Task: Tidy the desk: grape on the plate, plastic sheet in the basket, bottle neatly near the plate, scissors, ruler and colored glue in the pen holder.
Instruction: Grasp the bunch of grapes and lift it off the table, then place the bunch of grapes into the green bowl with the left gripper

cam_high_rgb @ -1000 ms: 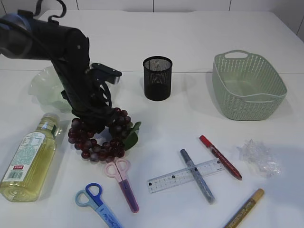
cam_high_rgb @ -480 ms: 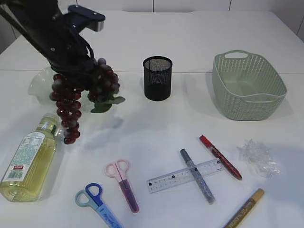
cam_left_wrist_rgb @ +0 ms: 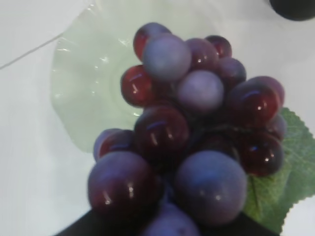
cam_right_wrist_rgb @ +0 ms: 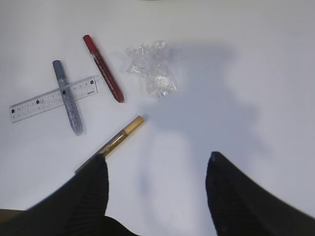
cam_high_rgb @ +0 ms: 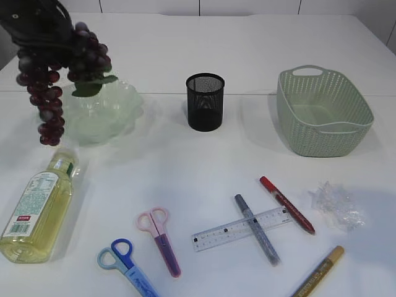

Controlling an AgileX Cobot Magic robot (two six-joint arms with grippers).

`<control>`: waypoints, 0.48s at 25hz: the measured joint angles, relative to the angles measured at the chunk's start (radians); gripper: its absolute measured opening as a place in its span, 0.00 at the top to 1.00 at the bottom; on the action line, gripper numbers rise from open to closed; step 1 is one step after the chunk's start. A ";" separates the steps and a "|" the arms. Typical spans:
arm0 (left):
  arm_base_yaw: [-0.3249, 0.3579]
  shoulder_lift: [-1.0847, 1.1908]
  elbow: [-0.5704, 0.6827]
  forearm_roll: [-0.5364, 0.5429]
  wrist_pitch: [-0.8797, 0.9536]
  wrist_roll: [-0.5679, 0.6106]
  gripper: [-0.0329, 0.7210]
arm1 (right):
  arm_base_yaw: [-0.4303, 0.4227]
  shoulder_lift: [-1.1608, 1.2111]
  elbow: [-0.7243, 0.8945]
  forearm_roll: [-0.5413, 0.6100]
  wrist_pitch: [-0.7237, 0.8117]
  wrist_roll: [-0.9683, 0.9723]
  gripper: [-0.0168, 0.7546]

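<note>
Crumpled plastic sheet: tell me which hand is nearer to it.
Right. The right hand hovers open just short of the plastic sheet; the left hand holds the grapes across the table, above the plate.

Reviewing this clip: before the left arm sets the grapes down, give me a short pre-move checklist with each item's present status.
1. Grapes held off the table by the left pincer: ok.
2. Grapes centred over the plate: not ok; in the exterior view part of the bunch hangs past its left edge.
3. Plate free of other items: ok.
4. Bottle out of the lowering path: ok, lying nearer the camera than the plate.
5. Right pincer open, holding nothing, far from the plate: ok.
</note>
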 joint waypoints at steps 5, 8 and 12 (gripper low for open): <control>0.083 0.000 -0.027 0.000 -0.083 -0.042 0.78 | 0.000 0.000 0.000 0.000 0.000 0.000 0.34; 0.122 0.000 -0.029 -0.009 -0.138 -0.049 0.76 | 0.000 0.000 0.000 0.000 -0.005 0.000 0.34; 0.151 0.025 -0.030 -0.031 -0.209 -0.051 0.76 | 0.000 0.000 0.000 0.000 -0.026 0.000 0.34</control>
